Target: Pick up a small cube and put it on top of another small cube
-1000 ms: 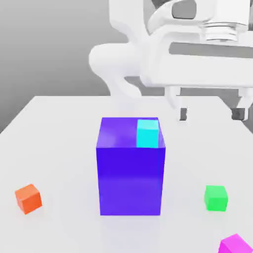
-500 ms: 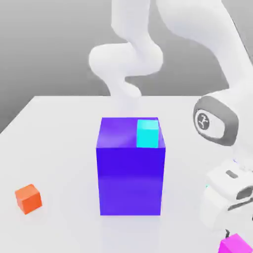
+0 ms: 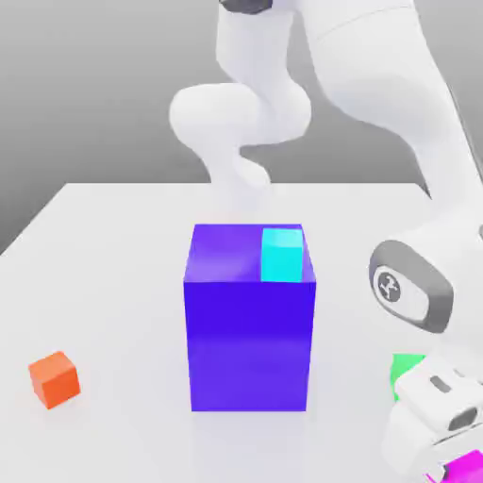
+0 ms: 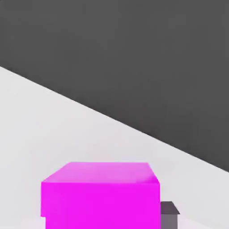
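Closing its jaws on the small magenta cube (image 4: 100,194) near the big blue-purple block (image 3: 249,321), the gripper (image 3: 451,469) should lift straight up, avoiding the green cube (image 3: 406,368).

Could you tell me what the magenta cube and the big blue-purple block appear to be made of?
The magenta cube looks like matte plastic or painted material: flat, even colour, no grain or shine. The big blue-purple block seems smoother and slightly glossy, perhaps plastic, with a soft light patch on its top face. Both are simulator renders, so the real material stays open.
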Motion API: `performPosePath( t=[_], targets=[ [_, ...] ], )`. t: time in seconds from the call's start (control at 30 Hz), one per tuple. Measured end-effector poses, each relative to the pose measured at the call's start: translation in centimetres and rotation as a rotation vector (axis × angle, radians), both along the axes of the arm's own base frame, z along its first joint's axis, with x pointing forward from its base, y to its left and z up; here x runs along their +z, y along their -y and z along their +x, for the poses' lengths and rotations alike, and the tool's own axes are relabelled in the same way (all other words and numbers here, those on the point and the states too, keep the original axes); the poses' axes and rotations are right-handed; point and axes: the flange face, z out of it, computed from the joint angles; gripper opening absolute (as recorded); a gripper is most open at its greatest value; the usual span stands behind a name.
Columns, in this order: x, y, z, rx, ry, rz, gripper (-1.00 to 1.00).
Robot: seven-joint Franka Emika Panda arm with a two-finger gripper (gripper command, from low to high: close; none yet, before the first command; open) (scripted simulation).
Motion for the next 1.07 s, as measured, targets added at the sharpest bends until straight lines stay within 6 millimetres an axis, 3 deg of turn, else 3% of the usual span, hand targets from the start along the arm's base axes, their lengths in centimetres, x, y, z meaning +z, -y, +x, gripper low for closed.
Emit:
performPosePath(
  t=[0.37, 0.77, 0.83, 0.97, 1.0, 1.07],
  targets=[
    [3.0, -1.0, -7.2, 0.25, 0.018, -0.062, -1.0],
    [5.4, -1.2, -15.7, 0.509, 0.002, -0.006, -1.0],
    [4.4, -1.4, -16.4, 0.536, -0.002, 0.004, -1.0],
    [0.3, -1.0, -16.3, 0.529, -0.003, 0.007, -1.0],
    [-0.6, -0.9, -16.3, 0.528, -0.003, 0.006, 1.0],
    [-0.6, -0.9, -16.3, 0.528, -0.003, 0.006, 1.0]
  ],
)
